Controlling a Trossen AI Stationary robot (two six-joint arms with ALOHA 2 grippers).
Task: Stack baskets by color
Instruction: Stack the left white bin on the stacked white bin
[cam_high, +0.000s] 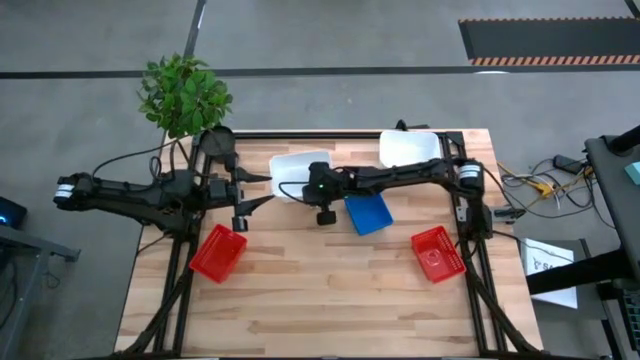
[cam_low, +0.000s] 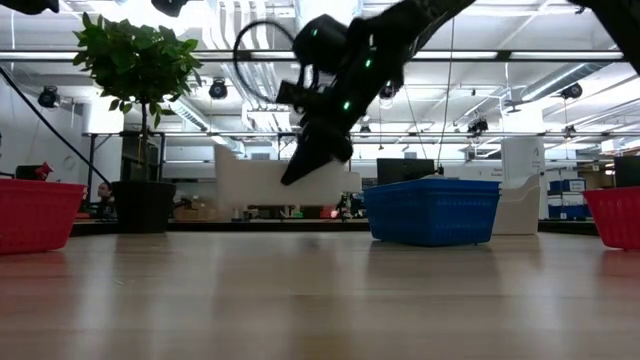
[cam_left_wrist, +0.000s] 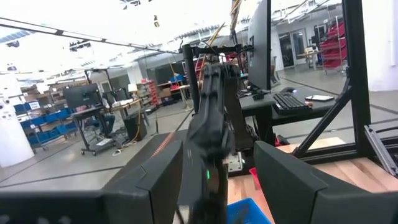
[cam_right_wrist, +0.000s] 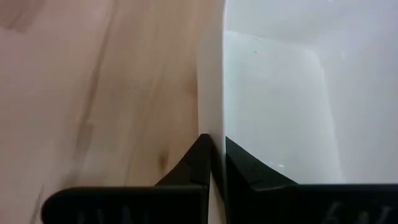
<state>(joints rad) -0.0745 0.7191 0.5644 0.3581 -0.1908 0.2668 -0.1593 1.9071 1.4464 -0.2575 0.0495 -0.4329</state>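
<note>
A white basket (cam_high: 296, 168) sits at the table's far middle, with my right gripper (cam_right_wrist: 214, 142) shut on its wall. My right arm reaches across from the right. In the low view this basket (cam_low: 250, 180) seems raised a little off the wood. A second white basket (cam_high: 408, 148) rests on its bottom at the far right. A blue basket (cam_high: 368, 213) stands in the middle, and two red baskets sit near left (cam_high: 218, 252) and near right (cam_high: 437, 253). My left gripper (cam_high: 262, 192) hovers open just left of the first white basket and touches nothing. My right gripper pinches one thin side wall (cam_right_wrist: 211, 106) of the white basket at its rim, in the basket's near-right part (cam_high: 312, 190). One finger (cam_right_wrist: 193, 163) is outside the wall and the other (cam_right_wrist: 249, 165) is inside the hollow. The fingers slant down from the table's right.
A potted plant (cam_high: 185, 95) stands at the far left corner, its dark pot (cam_low: 140, 205) on the table. Black frame bars (cam_high: 470, 255) run along the left and right table edges. Bare wood (cam_high: 330, 300) lies across the near half.
</note>
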